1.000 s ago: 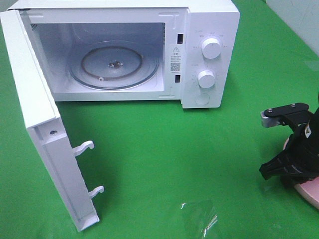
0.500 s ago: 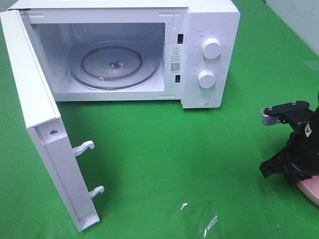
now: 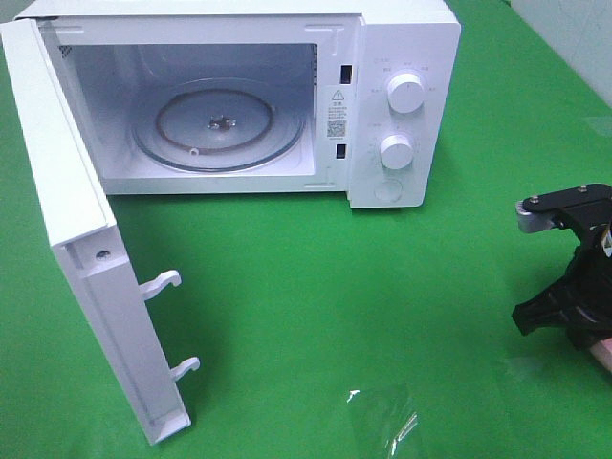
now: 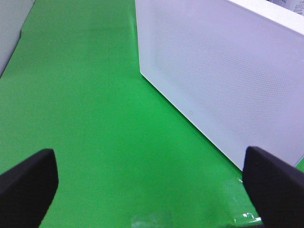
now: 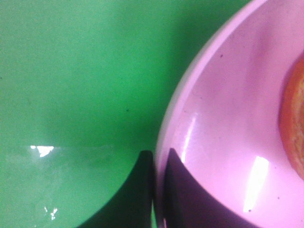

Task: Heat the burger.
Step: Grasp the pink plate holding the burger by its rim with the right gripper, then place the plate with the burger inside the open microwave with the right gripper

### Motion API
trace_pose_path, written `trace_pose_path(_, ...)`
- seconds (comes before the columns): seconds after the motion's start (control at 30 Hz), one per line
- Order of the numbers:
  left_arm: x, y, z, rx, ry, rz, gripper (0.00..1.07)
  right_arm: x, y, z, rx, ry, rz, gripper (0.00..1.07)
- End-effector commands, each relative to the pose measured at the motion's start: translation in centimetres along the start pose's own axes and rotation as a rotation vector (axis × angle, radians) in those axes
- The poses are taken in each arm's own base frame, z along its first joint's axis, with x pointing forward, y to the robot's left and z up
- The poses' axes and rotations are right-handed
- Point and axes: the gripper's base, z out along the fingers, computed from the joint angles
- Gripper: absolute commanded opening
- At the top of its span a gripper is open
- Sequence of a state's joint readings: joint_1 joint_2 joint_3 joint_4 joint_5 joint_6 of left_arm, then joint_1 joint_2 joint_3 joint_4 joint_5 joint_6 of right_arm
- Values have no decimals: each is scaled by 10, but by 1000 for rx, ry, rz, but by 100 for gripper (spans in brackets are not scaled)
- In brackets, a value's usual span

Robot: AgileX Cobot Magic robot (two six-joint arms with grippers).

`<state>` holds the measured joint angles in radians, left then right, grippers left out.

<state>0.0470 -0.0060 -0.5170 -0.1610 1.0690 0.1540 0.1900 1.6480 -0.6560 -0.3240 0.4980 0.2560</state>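
Burger (image 5: 294, 123) first: you see only a curved orange-brown edge of it in the right wrist view, sitting on the pink plate (image 5: 223, 142) and apart from the rim. In the high view the right arm covers it, and just a sliver of plate shows at the right edge of the picture.

Your right gripper (image 5: 159, 185) has its jaws pinched together on the plate rim, one dark fingertip on the outside over the green cloth (image 3: 382, 287), the other on the inside over the pink surface. It grips the plate, not the burger.

Your left gripper (image 4: 149, 185) has its jaws spread wide with nothing between them. It hangs over the cloth facing the outer face of the microwave door (image 3: 86, 277).

The microwave (image 3: 421, 29) stands at the far side of the cloth, well apart from the plate. Its door swings out on the left, with two latch hooks (image 3: 161, 284) jutting from its edge. The glass turntable (image 3: 218, 126) lies flat in the cavity. The panel with two white knobs (image 3: 405, 94) is the part nearest the plate, so it sits beside your line to the opening. A clear shiny patch (image 3: 382, 421) lies on the cloth at the near edge.
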Motion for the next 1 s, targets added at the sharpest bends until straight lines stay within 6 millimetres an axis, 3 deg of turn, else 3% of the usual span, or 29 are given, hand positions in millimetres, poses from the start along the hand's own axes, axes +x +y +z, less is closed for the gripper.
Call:
trace_pose_path(0.03, 2, -1, -2, -3, -14, -2, 98, 4, -3, -6, 17, 7, 21, 0)
trace_pose_path(0.57, 2, -1, -2, -3, -14, -2, 98, 9, 15, -29, 98, 6, -83, 0)
trace_pose_path(1.0, 2, -1, -2, -3, -14, -2, 98, 19, 26, -62, 187, -33, -194, 0)
